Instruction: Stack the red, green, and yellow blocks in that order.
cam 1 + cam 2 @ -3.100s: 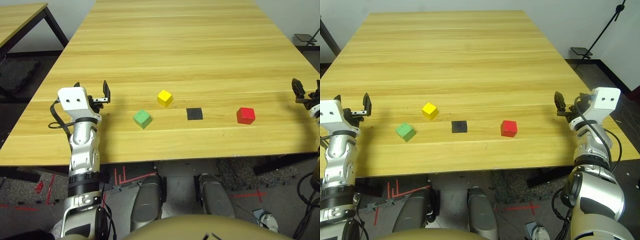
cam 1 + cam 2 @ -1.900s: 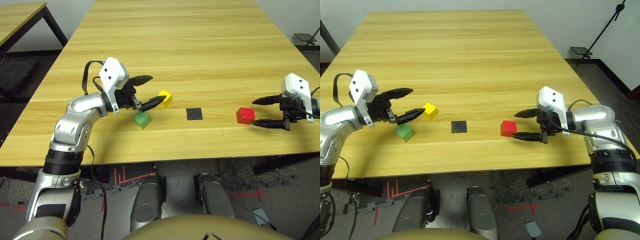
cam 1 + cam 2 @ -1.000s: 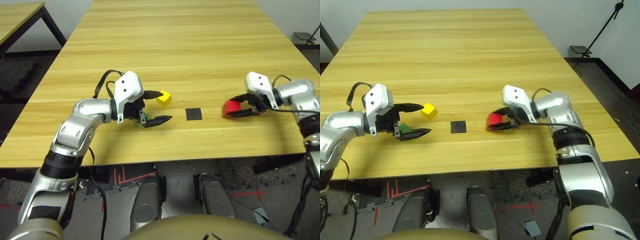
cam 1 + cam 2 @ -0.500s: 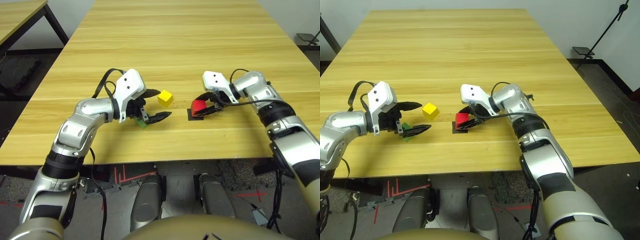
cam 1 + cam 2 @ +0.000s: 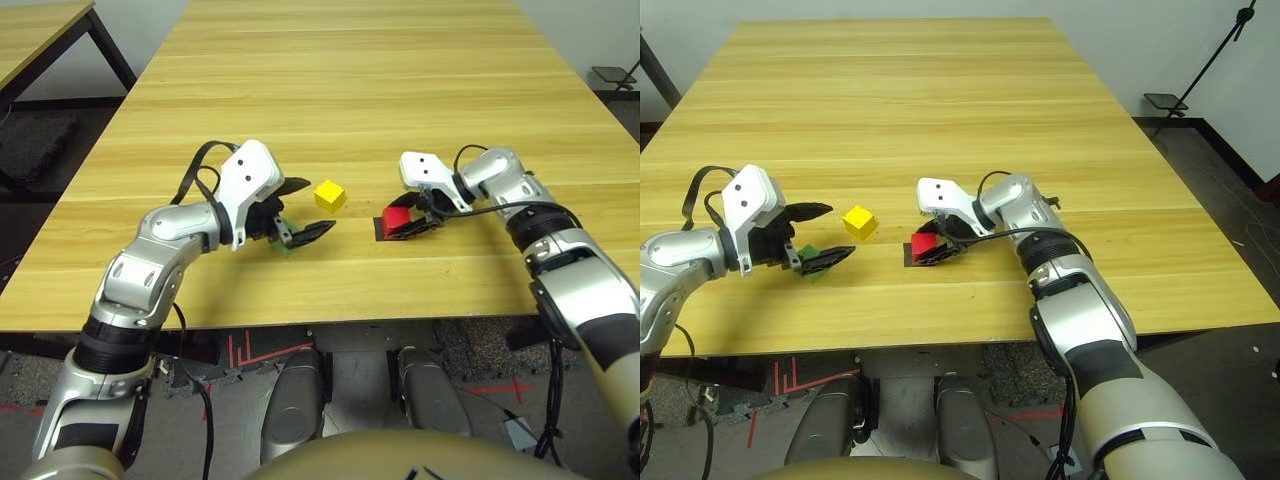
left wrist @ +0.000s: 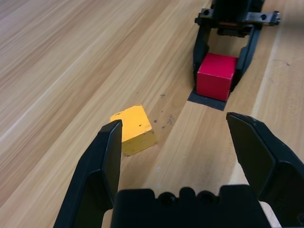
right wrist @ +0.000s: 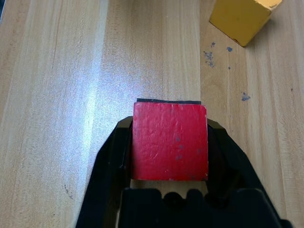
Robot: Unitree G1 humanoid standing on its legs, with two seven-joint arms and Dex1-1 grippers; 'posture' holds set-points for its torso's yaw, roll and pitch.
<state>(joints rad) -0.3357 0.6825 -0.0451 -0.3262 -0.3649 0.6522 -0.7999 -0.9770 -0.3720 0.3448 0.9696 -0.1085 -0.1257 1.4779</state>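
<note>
The right hand is clamped on the small matte red cube, over the flat black square patch on the wooden bench. The left hand hangs with fingers apart above the green cube, the yellow cube just beside.

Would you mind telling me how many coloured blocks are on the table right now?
3. The red block sits on the black patch between the right gripper's fingers; the yellow block lies free; the green block is partly hidden under the open left gripper.
</note>
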